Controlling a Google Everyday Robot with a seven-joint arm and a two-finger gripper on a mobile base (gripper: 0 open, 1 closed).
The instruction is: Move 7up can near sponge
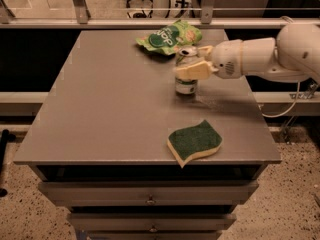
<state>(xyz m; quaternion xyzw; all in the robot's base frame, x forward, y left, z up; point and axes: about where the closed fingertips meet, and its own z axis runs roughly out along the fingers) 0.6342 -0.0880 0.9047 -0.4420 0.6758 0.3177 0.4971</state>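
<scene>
The 7up can (186, 83) is a silver-white can with green markings, held upright at the table's right middle. My gripper (192, 64) reaches in from the right and is shut on the can's upper part, one finger (192, 70) across its front. The can's base is at or just above the table top; I cannot tell which. The sponge (194, 141), green top over pale yellow foam, lies flat near the front right edge, about a can's height nearer than the can.
A crinkled green snack bag (169, 36) lies at the table's back edge, just behind the can. The grey table (100, 109) has drawers below its front edge. A railing and an office chair stand behind.
</scene>
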